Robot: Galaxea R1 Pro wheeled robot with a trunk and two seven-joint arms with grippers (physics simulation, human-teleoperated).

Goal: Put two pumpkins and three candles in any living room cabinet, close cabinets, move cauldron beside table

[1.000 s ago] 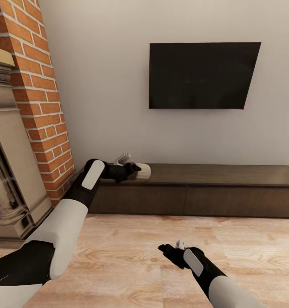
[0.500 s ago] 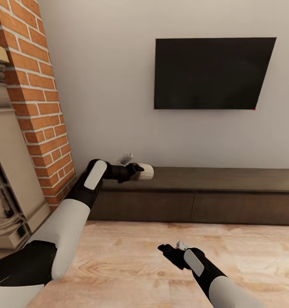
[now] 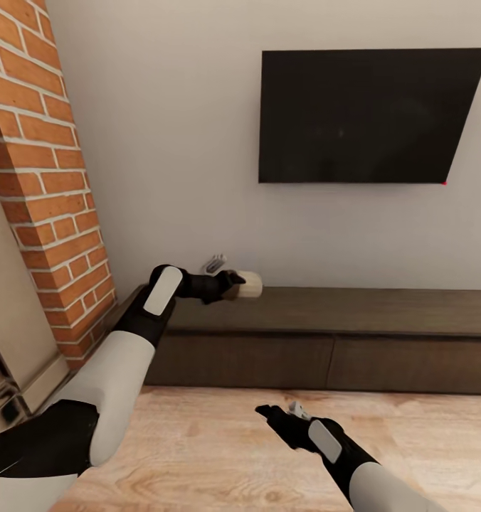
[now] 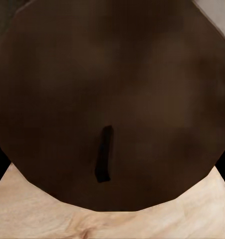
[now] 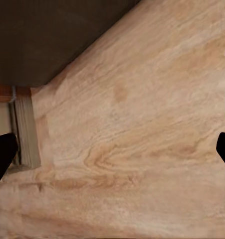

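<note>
So I've got a candle point(image 3: 249, 284) pinched in my left gripper point(image 3: 233, 284), mid-frame in the head view, held out over the left end of the cabinet point(image 3: 383, 313). Up close in the left wrist view the candle's point(image 4: 112, 99) flat end and dark wick point(image 4: 104, 154) sit right in front of the lens. My right gripper point(image 3: 272, 414) hangs low at bottom centre over the wood floor point(image 3: 198, 455), fingers apart, nothing in it. Both drawer fronts look closed, so I reckon the free right should pull one open first. Then lower the candle inside, not on top, and let go gently so it doesn't roll.
</note>
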